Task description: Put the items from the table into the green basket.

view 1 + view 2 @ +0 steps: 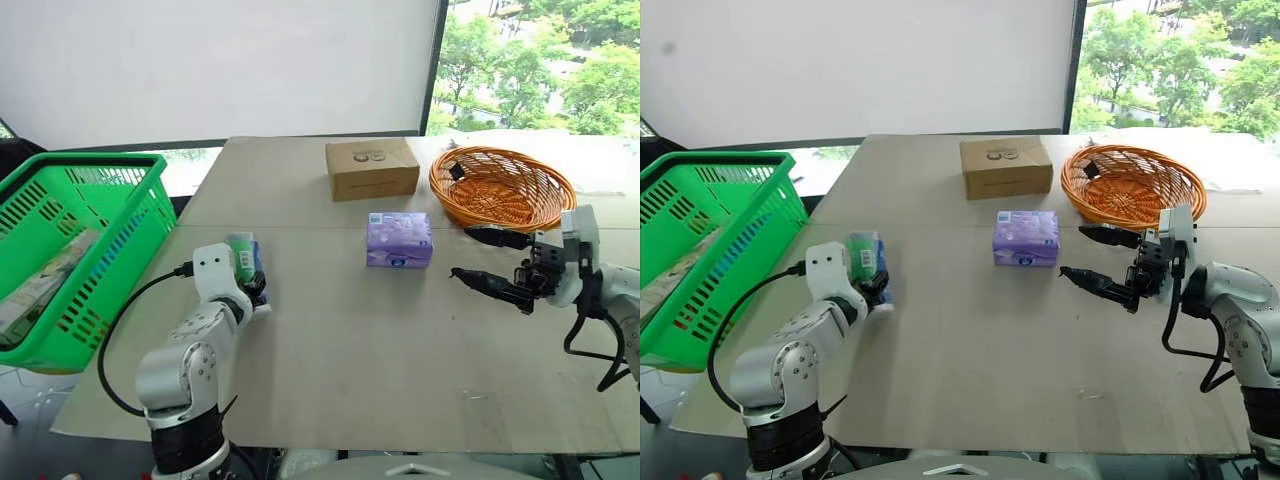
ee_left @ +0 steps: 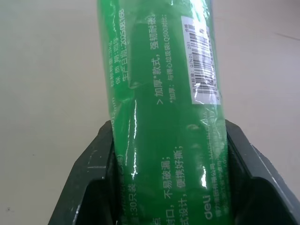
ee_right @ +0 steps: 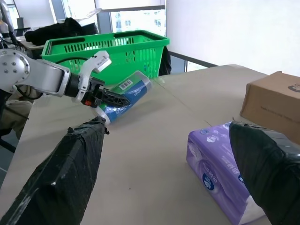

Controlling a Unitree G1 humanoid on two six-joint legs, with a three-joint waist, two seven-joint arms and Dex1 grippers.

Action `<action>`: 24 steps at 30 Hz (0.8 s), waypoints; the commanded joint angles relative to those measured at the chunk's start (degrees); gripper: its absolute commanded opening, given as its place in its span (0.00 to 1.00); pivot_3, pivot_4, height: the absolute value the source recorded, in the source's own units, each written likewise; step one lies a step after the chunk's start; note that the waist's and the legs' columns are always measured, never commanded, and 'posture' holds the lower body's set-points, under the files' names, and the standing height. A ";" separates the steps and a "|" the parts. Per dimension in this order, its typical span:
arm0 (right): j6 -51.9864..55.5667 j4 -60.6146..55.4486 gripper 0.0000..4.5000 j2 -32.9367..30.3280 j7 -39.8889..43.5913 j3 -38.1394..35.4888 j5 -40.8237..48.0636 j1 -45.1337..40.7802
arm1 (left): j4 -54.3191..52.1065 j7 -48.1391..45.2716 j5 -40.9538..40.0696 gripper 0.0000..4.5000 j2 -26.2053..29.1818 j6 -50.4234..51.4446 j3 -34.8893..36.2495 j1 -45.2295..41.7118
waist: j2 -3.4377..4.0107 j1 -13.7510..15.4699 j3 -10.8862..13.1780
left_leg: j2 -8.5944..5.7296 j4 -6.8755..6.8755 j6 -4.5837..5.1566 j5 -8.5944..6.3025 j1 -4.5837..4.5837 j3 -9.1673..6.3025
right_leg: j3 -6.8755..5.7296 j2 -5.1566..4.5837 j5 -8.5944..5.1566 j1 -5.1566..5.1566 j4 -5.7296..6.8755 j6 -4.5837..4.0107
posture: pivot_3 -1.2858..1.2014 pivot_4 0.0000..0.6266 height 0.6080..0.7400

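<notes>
Left wrist view puts us right at the grip: our left gripper [image 2: 168, 187] has its two black fingers clamped on either side of the green-and-blue plastic tube [image 2: 164, 93], whose glossy body runs straight out along the line the fingers point. From the head camera the tube [image 1: 242, 258] lies on the beige-grey tabletop [image 1: 330, 360] at its left edge, long axis pointing away from us, with the left gripper [image 1: 254, 285] holding its near end. We take the landmark to be the bright green plastic shopping basket with slotted sides [image 1: 70, 190]: it stands off the table's left side, and the tube sits just beside its right wall, so we judge the coming move to be a lift and a short swing leftward over that rim. The small purple rectangular soft pack [image 1: 399, 240] lies well to the right of the basket, near mid-table, long side across our view. Our right gripper [image 1: 492, 262] hangs with its fingers spread wide and holding nothing, to the right of the pack and farther still from the basket, so the right arm is the nearer one for that item.
</notes>
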 commanded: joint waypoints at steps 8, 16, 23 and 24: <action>4.62 -3.25 1.00 4.10 -2.58 -0.34 7.07 -9.12 | 5.27 -0.02 8.50 0.43 21.59 -11.73 6.52 -17.96 | -1.84 -0.24 1.43 | 0.15 0.11 -0.62 0.37 -0.89 -1.60 | -0.44 0.47 0.56 -0.72 0.07 -0.87 | 0.59 0.06 1.00; 7.49 -5.27 1.00 6.65 -5.68 0.26 9.87 -13.48 | 17.98 -3.73 14.19 0.43 41.09 -15.40 16.05 -15.19 | -1.72 0.56 1.37 | -0.22 -0.80 -1.11 0.65 -1.87 -1.61 | -0.41 0.10 0.73 -2.00 -0.12 -0.73 | 0.60 0.05 1.00; 8.72 -7.52 1.00 8.24 -8.65 0.28 11.53 -16.20 | 26.33 -5.63 13.12 0.65 43.15 -18.24 21.53 -12.87 | -2.42 2.11 1.31 | -0.19 -0.83 -0.95 0.54 -2.12 -1.90 | -0.79 -0.11 0.74 -1.97 -0.49 -0.72 | 0.59 0.05 1.00; 9.08 -7.90 1.00 8.33 -9.13 0.36 11.85 -16.52 | 26.49 -5.95 13.39 0.74 43.49 -18.38 21.08 -12.82 | -2.47 2.27 1.28 | -0.20 -0.82 -0.98 0.56 -2.12 -1.93 | -0.83 -0.18 0.75 -1.96 -0.48 -0.72 | 0.59 0.04 1.00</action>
